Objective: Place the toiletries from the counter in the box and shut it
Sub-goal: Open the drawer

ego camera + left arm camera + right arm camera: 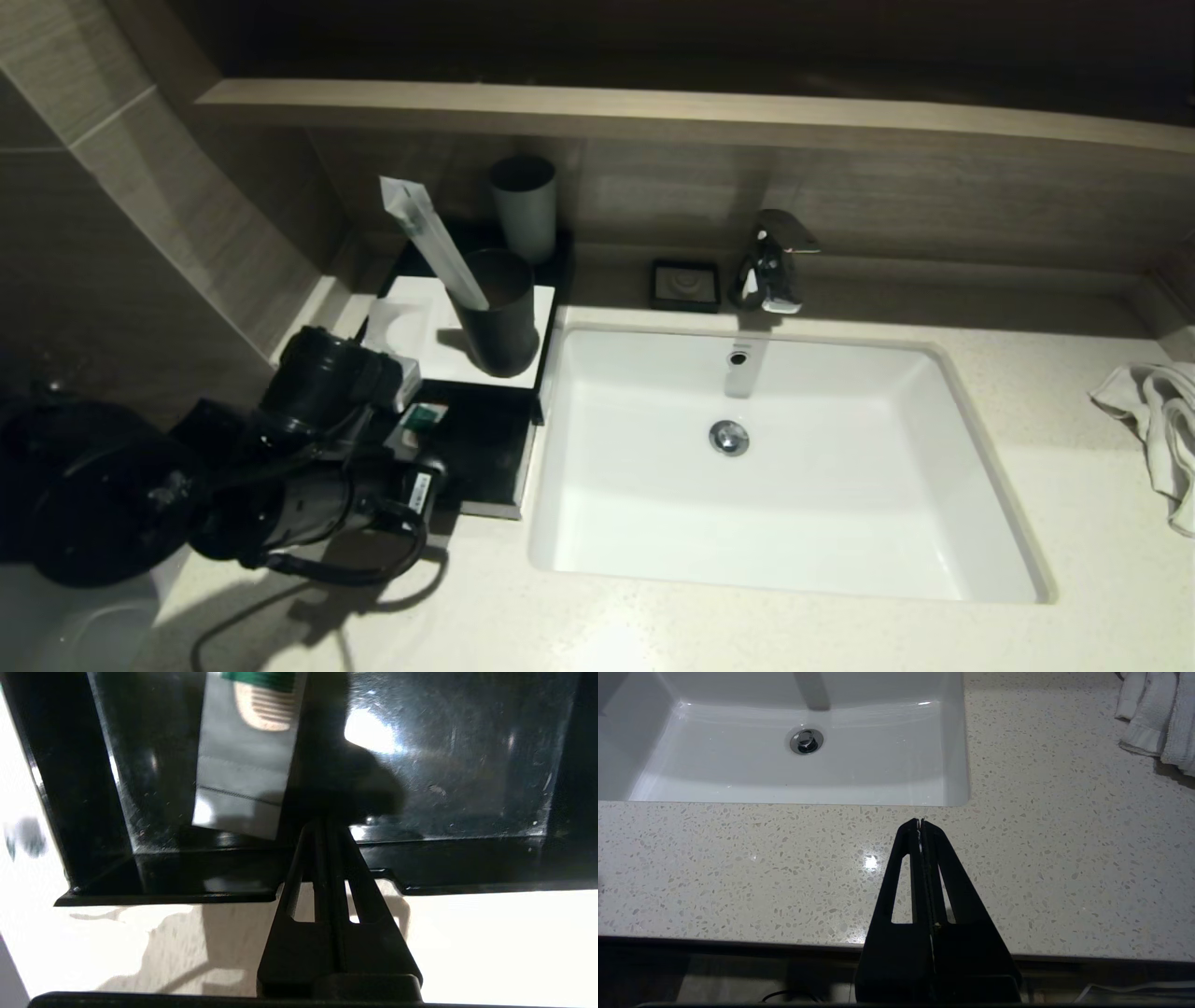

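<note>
The black box (471, 280) with a white top panel stands left of the sink, and its drawer (485, 448) is pulled out. A long packet with a green label (247, 765) lies inside the drawer; it also shows in the head view (425, 417). A second long packet (431, 241) stands tilted in a dark cup (499, 313) on the white top. A small whitish packet (397, 347) lies on the top's left part, half hidden by my left arm (308, 467). My left gripper (327, 822) is shut and empty, its tips at the notch in the drawer's front wall (420, 877). My right gripper (920, 822) is shut and empty over the counter (738, 868).
A grey cup (525, 205) stands behind the dark cup. A small black square dish (686, 285) and the tap (770, 261) sit behind the white sink basin (775, 523). A white towel (1158, 420) lies at the counter's right end. A tiled wall rises on the left.
</note>
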Tool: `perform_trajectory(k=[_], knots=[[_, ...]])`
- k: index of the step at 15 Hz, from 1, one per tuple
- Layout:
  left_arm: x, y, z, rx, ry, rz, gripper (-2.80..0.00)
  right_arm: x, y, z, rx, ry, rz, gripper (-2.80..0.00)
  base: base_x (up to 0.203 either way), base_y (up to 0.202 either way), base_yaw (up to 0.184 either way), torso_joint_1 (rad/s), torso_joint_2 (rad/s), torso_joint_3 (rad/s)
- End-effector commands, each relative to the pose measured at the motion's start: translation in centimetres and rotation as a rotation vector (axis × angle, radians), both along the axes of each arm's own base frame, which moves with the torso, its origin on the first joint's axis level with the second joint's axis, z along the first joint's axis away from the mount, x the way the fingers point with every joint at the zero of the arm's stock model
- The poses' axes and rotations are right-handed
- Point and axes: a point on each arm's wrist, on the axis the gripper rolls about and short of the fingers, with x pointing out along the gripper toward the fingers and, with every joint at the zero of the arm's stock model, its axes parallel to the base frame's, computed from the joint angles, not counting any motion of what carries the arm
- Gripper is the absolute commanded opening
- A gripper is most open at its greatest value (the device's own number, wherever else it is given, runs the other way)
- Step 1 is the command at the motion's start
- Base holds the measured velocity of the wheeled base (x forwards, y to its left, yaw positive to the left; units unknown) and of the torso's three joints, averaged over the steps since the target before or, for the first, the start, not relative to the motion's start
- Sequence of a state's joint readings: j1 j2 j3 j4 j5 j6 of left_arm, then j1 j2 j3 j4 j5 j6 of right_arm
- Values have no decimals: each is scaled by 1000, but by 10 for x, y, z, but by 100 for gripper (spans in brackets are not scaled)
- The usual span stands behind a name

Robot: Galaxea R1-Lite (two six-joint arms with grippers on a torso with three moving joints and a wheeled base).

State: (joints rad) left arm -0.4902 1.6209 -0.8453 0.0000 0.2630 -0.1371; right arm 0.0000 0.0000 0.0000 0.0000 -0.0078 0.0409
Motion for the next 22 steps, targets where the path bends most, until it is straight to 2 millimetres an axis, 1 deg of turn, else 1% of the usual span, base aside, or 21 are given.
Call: perform_trajectory(k=[1,7,15,18,22], knots=[[-13,7,0,-2,-1,2,-280,0,0,0,1,0,0,-280,0,0,0,0,0,0],[-34,16,-4,6,12,-7,-280,0,0,0,1,0,0,-280,0,0,0,0,0,0],[-56,23,1,-12,-13,-27,-280,0,0,0,1,0,0,-280,0,0,0,0,0,0],[-55,23,17,-44,-75,-24,-280,0,0,0,1,0,0,-280,0,0,0,0,0,0],[-43,16,60,-141,-217,-13,-280,0,0,0,1,0,0,-280,0,0,0,0,0,0]])
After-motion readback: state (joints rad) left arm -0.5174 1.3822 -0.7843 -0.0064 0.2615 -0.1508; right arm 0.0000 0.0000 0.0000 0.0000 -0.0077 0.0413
